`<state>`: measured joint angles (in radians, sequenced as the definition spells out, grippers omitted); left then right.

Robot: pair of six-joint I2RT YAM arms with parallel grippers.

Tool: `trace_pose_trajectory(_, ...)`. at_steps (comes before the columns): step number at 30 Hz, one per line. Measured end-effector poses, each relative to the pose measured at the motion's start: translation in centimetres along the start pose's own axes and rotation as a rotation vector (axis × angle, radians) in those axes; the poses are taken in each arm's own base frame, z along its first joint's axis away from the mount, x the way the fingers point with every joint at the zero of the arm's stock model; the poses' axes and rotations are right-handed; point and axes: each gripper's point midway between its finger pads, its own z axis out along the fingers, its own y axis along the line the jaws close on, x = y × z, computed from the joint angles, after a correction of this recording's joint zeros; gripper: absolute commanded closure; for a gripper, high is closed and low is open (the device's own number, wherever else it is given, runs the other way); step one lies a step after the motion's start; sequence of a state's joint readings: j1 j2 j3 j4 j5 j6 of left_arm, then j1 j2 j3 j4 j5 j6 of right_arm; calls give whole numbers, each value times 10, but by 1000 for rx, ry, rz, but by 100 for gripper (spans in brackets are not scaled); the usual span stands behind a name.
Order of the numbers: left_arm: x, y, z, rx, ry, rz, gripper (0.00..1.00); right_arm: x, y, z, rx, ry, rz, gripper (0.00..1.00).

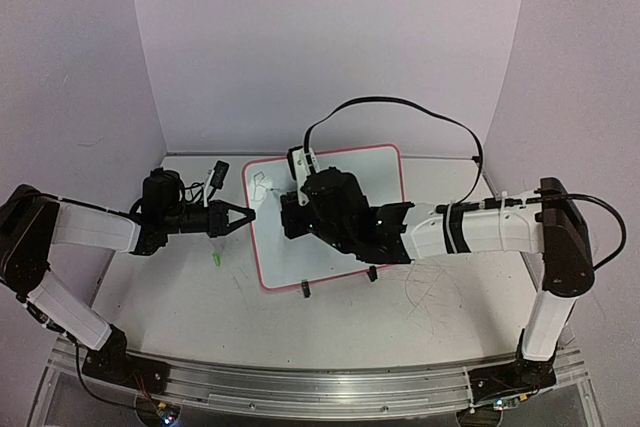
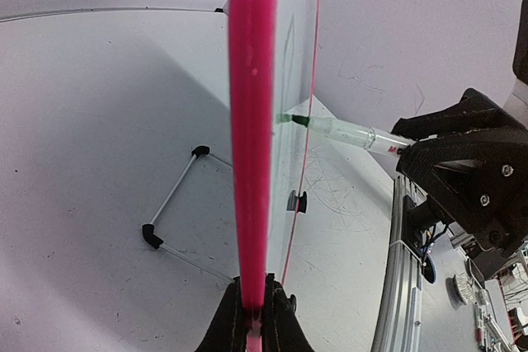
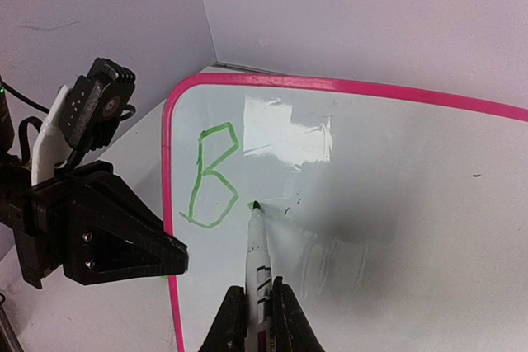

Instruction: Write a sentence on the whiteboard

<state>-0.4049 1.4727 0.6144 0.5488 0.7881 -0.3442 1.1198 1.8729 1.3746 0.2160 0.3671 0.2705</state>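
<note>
Left pincer (image 2: 252, 319) clamps pink-rimmed whiteboard (image 3: 396, 204), green B (image 3: 198, 172).

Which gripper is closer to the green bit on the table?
Left. The left gripper, clamping the whiteboard rim, is beyond the green bit; the right gripper is over the board.

white table (image 1: 170, 297) bearing faint pen scribbles (image 1: 432, 295) towards its right side; whiteboard (image 1: 280, 242) propped on black feet (image 1: 304, 292); small green object (image 1: 215, 260) just left of it.
</note>
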Motion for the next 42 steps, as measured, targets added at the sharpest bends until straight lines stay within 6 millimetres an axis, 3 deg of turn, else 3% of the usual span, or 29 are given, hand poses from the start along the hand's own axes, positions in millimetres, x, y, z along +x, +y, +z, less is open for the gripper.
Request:
trace_pose_trajectory(22, 1, 1, 0, -8, 4, -6, 100, 1, -14, -2, 77, -21, 19, 100)
trace_pose_trajectory(42, 2, 1, 0, -9, 6, -4, 100, -11, -10, 2, 70, -37, 23, 100)
